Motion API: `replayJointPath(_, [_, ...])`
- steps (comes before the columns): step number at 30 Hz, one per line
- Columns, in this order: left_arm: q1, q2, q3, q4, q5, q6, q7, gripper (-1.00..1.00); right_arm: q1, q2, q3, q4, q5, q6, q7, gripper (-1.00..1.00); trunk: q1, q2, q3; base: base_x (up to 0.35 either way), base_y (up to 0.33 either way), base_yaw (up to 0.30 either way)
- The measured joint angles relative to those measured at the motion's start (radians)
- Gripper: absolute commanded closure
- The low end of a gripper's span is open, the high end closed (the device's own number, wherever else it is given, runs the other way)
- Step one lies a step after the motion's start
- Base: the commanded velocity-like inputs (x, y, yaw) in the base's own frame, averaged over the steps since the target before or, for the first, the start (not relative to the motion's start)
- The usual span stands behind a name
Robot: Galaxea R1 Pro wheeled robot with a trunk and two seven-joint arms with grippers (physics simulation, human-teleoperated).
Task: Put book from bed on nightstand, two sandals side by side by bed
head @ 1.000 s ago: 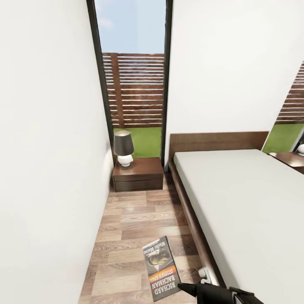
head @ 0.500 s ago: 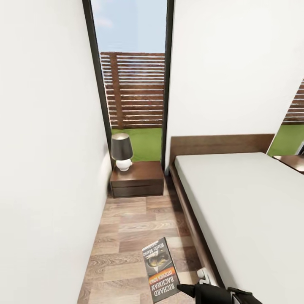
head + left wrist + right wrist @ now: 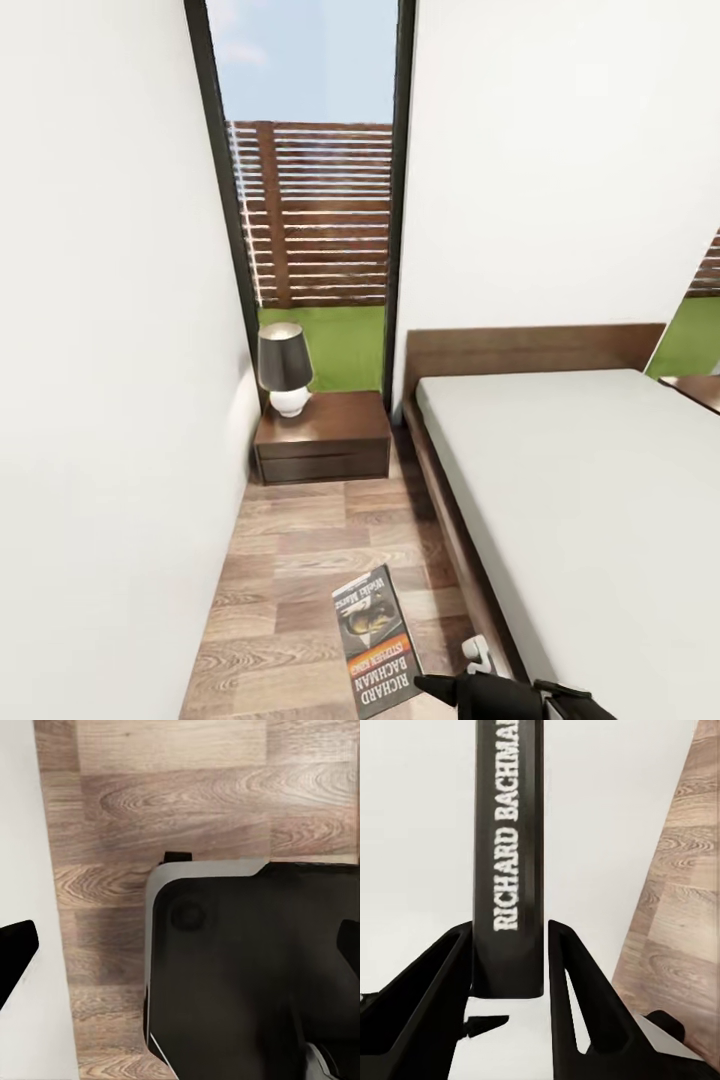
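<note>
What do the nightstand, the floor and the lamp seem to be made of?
The nightstand looks like dark brown wood with a glossy top that catches light. The floor looks like matte wood planks with visible grain. The lamp seems to have a white ceramic base and a dark shade, perhaps fabric; this is uncertain.

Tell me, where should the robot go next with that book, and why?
Probably keep rolling forward toward the nightstand. The right end effector grips the book by its spine, held over the wood floor beside the bed. The nightstand stands farther ahead, with bare top beside its lamp, room for the book.
</note>
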Motion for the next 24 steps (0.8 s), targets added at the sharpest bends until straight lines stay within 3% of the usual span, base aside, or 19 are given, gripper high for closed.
replayJointPath(14, [-0.141,0.004,0.0,0.0,-0.004,-0.002,0.0,-1.0,0.0,0.002,0.006,0.0,0.0,0.0,-0.001,1.0,0.0,0.0,0.0,0.271,0.0,0.0])
replayJointPath(24, [-0.169,0.004,-0.004,0.002,-0.004,-0.03,0.001,-1.0,-0.001,0.007,0.006,-0.003,-0.003,0.001,0.011,1.0,0.0,0.0,0.0,0.253,0.0,0.0])
